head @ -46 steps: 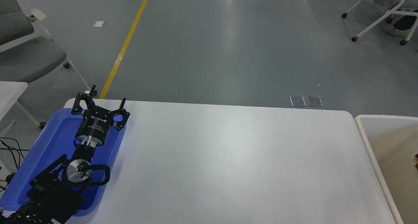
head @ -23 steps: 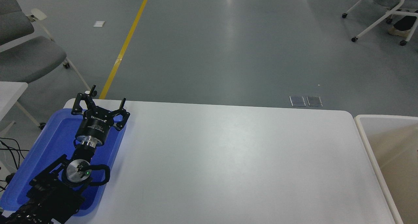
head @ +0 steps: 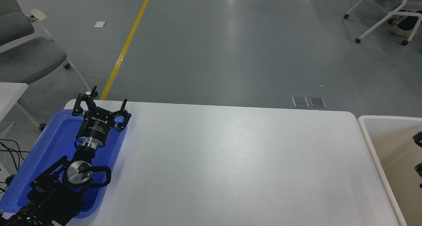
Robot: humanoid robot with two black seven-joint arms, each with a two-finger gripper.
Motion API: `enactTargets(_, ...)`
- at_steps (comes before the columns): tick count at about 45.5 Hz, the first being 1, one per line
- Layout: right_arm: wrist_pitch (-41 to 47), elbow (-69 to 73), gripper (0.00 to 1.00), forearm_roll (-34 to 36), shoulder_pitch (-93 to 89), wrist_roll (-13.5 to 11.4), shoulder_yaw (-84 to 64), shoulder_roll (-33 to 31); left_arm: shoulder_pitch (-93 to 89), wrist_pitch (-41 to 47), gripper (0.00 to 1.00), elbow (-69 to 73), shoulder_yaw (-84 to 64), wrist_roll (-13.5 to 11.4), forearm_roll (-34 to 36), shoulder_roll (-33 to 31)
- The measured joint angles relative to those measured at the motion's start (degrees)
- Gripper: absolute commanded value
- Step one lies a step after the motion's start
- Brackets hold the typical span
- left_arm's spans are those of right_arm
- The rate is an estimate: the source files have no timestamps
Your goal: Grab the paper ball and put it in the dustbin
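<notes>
The dustbin (head: pixel 364 127), with a cream-white rim and beige inner walls, stands off the table's right end, cut by the picture's edge. The paper ball is out of view. Only two black tips of my right gripper (head: pixel 419 154) poke in from the right edge over the dustbin's inside; they stand apart with bare beige wall between them, so it is open and holds nothing. My left gripper (head: pixel 99 102) is parked open above the far end of the blue tray (head: pixel 56 133) at the lower left.
The white table (head: pixel 230 160) fills the middle. A grey chair (head: pixel 29 58) stands at the far left, and a white wheeled chair (head: pixel 389 12) with a seated person's shoe at the top right. Black cables (head: pixel 10 150) hang left of the tray.
A tan scrap seen a second ago at the right edge inside the dustbin is gone from view. My right gripper's tips have come into the picture over the dustbin. The left arm has not moved.
</notes>
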Motion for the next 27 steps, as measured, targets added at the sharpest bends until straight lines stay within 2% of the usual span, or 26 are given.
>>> enactTargets(16,-1.87,-1.02,1.0,4.0,1.29,0.34,6.89,-0.09,0.0,0.0,1.0,0.0,0.0,-0.05,0.0,0.0)
enactTargets(27,-1.58,2.64,1.0,5.47,2.06,0.5,24.02,-2.72,0.0,0.0,1.0,0.0,0.0,-0.05,-0.04,0.0)
